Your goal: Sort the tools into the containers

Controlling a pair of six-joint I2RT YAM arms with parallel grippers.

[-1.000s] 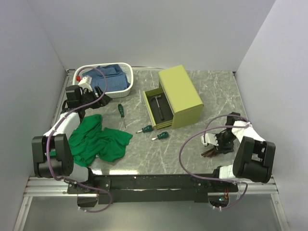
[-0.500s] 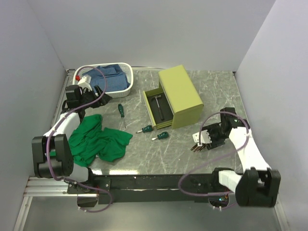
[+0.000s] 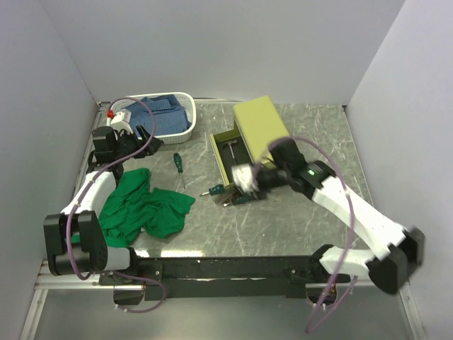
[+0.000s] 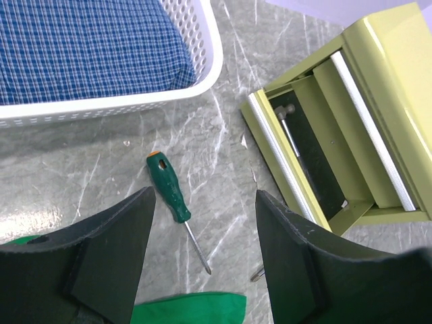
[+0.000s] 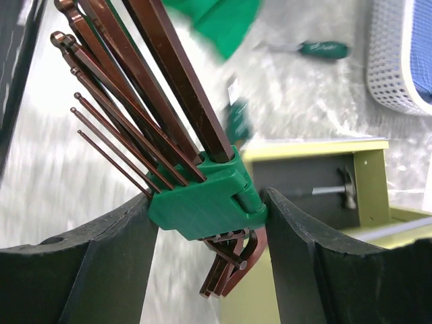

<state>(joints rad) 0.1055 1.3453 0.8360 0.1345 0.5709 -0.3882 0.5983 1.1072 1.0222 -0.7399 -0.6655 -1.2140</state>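
My right gripper (image 3: 238,186) is shut on the green holder of the fanned hex-key set (image 5: 196,209) and holds it above the table, just in front of the open drawer of the olive-yellow tool chest (image 3: 265,134). The black-handled hammer (image 3: 233,157) lies in that drawer. The long screwdriver (image 3: 178,166) lies left of the chest. One stubby screwdriver (image 3: 214,190) lies near the drawer front; the other is mostly hidden under my right gripper. My left gripper (image 4: 204,196) is open and empty, above the long screwdriver (image 4: 169,190).
A white lattice basket (image 3: 185,127) with blue checked cloth stands at the back left. A green cloth (image 3: 145,205) lies crumpled at the front left. White walls close in the table on three sides.
My right arm has swung from the front right corner leftward across the table, carrying the hex-key set to the front of the open drawer. The left arm has barely shifted.
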